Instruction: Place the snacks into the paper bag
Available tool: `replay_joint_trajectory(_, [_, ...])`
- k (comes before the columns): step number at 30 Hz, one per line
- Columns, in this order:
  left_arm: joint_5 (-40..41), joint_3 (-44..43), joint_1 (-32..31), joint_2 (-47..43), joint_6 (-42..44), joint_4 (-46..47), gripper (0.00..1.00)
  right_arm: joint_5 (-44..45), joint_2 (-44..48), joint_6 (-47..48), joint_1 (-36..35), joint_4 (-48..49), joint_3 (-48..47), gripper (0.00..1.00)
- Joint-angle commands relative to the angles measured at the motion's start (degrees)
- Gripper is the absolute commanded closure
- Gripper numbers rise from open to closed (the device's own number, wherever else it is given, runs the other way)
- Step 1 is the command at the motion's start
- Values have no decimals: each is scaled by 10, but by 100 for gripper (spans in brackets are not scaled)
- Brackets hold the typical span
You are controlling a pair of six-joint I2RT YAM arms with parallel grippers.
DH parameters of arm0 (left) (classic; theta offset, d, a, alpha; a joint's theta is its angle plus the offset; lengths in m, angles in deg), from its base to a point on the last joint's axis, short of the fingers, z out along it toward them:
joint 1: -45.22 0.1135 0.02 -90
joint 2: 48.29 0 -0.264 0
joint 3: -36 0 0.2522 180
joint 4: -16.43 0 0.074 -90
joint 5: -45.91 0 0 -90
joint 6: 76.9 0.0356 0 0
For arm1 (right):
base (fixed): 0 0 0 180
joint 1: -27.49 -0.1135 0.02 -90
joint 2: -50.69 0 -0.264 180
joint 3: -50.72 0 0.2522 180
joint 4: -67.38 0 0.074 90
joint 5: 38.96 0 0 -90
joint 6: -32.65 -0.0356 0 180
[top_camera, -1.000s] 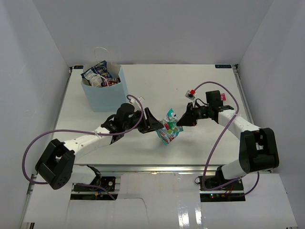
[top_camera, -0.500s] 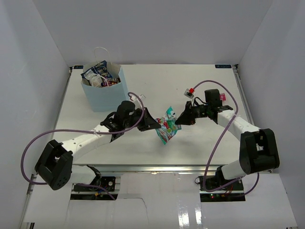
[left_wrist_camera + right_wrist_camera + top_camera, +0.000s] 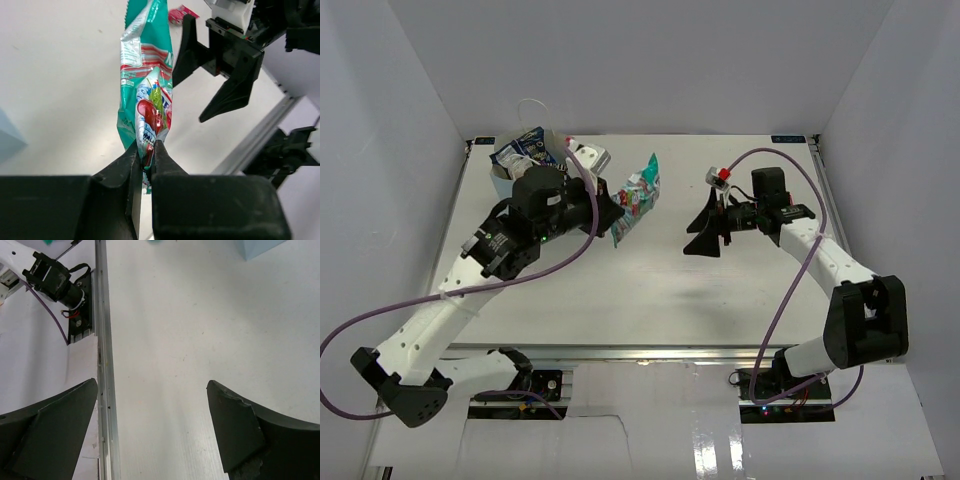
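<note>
Left gripper (image 3: 146,150) has the candy bag (image 3: 145,85) pinched by one end, up in the air over the middle of the table, still short of the paper bag (image 3: 499,172) at the far-left corner. Right gripper (image 3: 152,385) is spread wide and holds nothing, just right of the middle of the table. I'd get the packet fully over the opening, clear of the snacks (image 3: 528,147) poking out, then let go low.
</note>
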Motion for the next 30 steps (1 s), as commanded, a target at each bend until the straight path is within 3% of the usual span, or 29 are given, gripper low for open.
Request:
replay_joint_trajectory(1, [91,-100,0,-4,150,-91,100,-29,31,42,19,-28,-48,4])
replay_joint_trajectory(6, [202,-221,0,29,310,-111,100,-34,44,73,39,-44,-43,4])
replay_joint_trajectory(11, [220,-302,27,72,511,-97,100,-37,51,79,59,-43,-18,4])
replay_joint_trajectory(15, [92,-361,147,109,564,-99,100,-41,57,85,71,-43,-6,4])
replay_joint_trajectory(16, [28,-374,195,119,570,-101,100,-42,57,87,76,-43,-1,4])
replay_joint_trajectory(20, [-72,-457,282,177,588,-122,100,-51,60,89,88,-43,7,4])
replay_joint_trajectory(24, [-171,-487,375,227,578,-99,100,-64,64,91,109,-42,16,4])
replay_joint_trajectory(30, [-249,-482,417,253,555,-76,100,-82,61,99,140,-42,30,4])
